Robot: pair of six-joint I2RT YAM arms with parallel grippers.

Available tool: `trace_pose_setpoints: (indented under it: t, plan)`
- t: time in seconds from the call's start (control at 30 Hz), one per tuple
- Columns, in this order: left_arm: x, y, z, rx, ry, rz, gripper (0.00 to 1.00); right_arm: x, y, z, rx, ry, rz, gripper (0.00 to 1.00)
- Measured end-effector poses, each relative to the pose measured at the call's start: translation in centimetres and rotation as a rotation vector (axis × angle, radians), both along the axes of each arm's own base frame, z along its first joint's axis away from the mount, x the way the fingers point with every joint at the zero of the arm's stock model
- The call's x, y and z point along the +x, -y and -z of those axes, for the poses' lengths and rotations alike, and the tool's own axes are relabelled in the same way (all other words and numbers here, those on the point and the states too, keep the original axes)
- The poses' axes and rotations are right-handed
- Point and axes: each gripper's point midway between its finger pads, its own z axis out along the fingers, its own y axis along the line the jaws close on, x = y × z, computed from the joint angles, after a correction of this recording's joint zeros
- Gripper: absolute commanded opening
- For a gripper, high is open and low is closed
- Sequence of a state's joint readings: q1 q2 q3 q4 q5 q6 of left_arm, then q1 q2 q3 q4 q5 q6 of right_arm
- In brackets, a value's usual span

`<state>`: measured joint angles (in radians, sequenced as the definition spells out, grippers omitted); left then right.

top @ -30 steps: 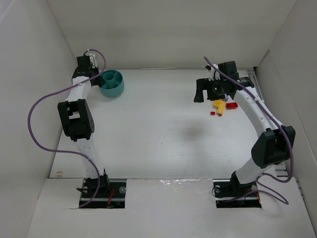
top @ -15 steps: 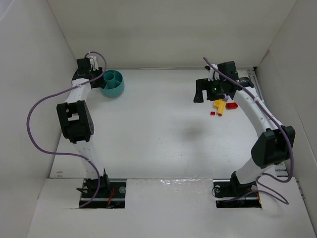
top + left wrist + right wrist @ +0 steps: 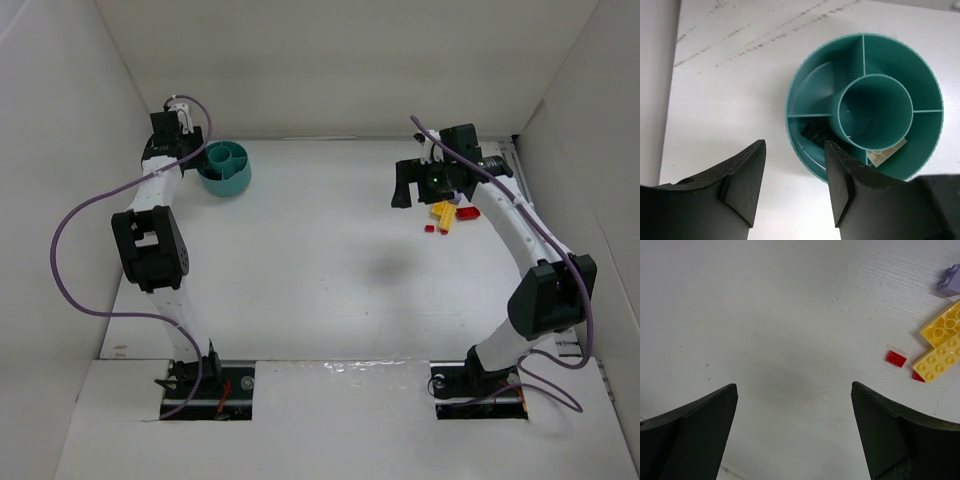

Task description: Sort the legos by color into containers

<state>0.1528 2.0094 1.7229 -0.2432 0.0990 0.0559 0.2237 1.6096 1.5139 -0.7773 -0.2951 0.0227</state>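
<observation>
The teal bowl [image 3: 228,182] stands at the far left of the white table [image 3: 320,270], and the left gripper [image 3: 196,155] hangs just to its left. In the left wrist view the left gripper [image 3: 792,192] has its two fingers [image 3: 742,187] apart with only bare table between them. The bowl [image 3: 812,85] lies beyond the fingertips and off to one side, so that one finger overlaps its near rim in that view; whether finger and rim touch I cannot tell. Inside the bowl a round middle cup is ringed by outer compartments. One outer compartment holds a dark piece [image 3: 812,134], too shadowed to name, and the next one holds a pale piece [image 3: 886,151].

The loose legos [image 3: 445,215] lie at the far right of the table. The right gripper [image 3: 404,185] is just to their left. In the right wrist view its fingers [image 3: 695,437] are spread wide over empty table. All the bricks sit outside that gap, past one finger: a small red plate [image 3: 896,358] nearest, two yellow bricks [image 3: 942,347] touching each other just beyond it, a red scrap [image 3: 917,376] at their edge, and a pale purple brick [image 3: 951,281] farther off
</observation>
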Motion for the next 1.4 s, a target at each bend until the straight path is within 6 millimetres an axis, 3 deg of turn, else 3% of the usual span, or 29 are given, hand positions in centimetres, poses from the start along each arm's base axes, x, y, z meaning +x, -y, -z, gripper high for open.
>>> trace_pose_setpoints:
  t: [0.23,0.43,0.63,1.03,1.4]
  plan:
    - [0.9,-1.1,-0.8,0.041,0.04,-0.036,0.47,-0.2,0.0,0.1,-0.001,-0.004,0.0,1.0]
    - [3.6,-2.2,-1.9,0.069,0.087,-0.044,0.47,-0.3,0.1,-0.1,0.0,0.001,0.0,1.0]
    - [5.4,-2.6,-1.0,0.072,0.086,-0.04,0.47,-0.3,0.1,-0.2,0.001,0.003,0.0,1.0]
    - [5.7,-2.4,1.9,0.054,0.002,-0.01,0.47,-0.5,0.1,-0.1,0.0,0.002,0.0,1.0]
    - [5.0,-2.2,2.6,0.057,-0.035,0.008,0.47,-0.5,0.1,-0.1,0.0,0.002,0.0,1.0]
